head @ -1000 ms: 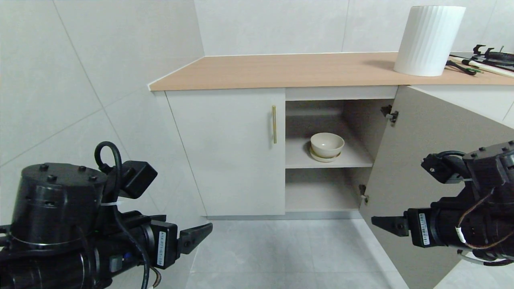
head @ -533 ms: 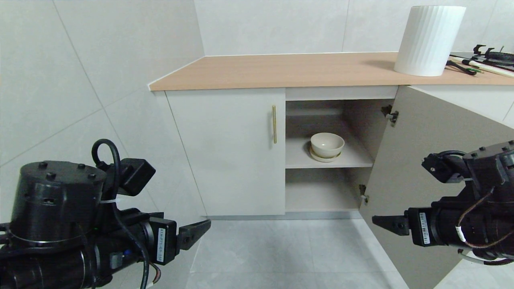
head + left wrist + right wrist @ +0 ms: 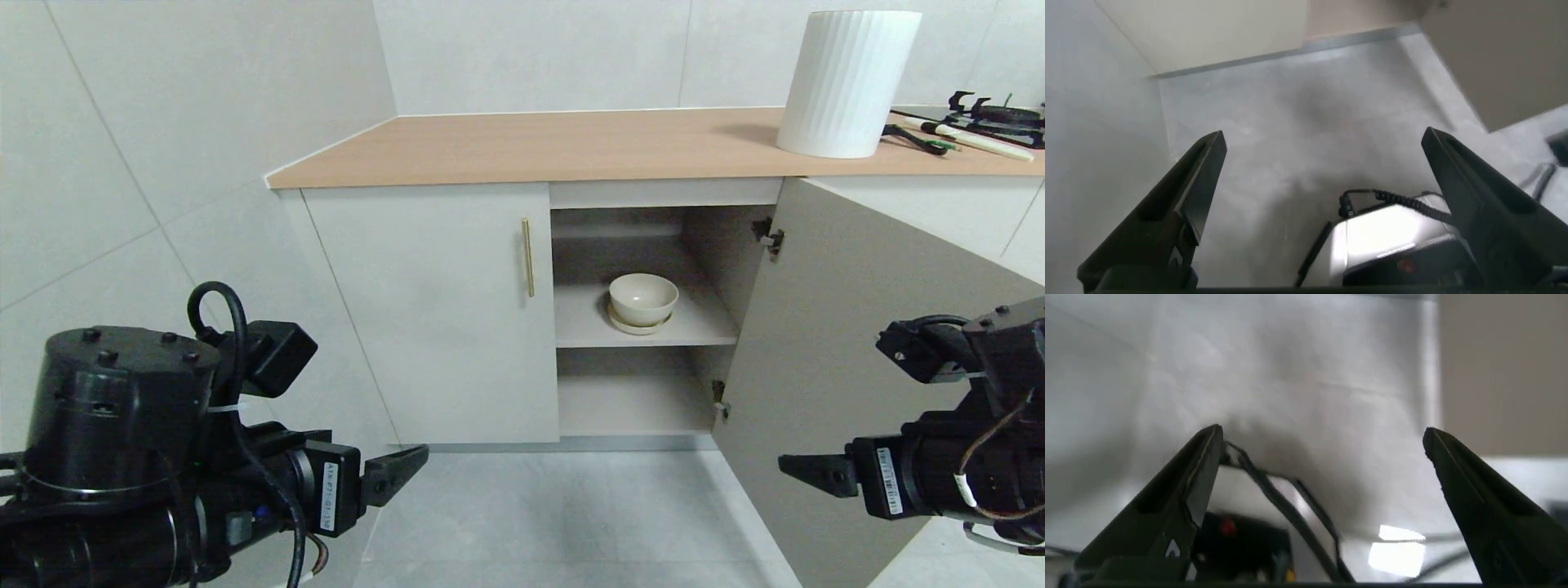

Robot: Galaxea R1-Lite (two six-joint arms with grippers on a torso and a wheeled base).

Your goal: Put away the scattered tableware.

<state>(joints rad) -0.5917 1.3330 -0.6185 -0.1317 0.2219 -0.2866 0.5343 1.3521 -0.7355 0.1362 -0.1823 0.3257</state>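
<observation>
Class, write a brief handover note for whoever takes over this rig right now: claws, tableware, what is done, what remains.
Left claw: open, empty, low over the floor.
Right claw: open, empty, near the open cabinet door.
Bowl sits on plate on the cabinet's middle shelf.
Done: those two are stowed.
Left: probably shut the door; check the slim items at the far right of the counter, too small to identify.

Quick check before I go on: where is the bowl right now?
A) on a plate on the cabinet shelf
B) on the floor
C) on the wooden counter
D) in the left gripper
A: the bowl sits on a plate on the shelf inside the cabinet, behind the open door.
</observation>
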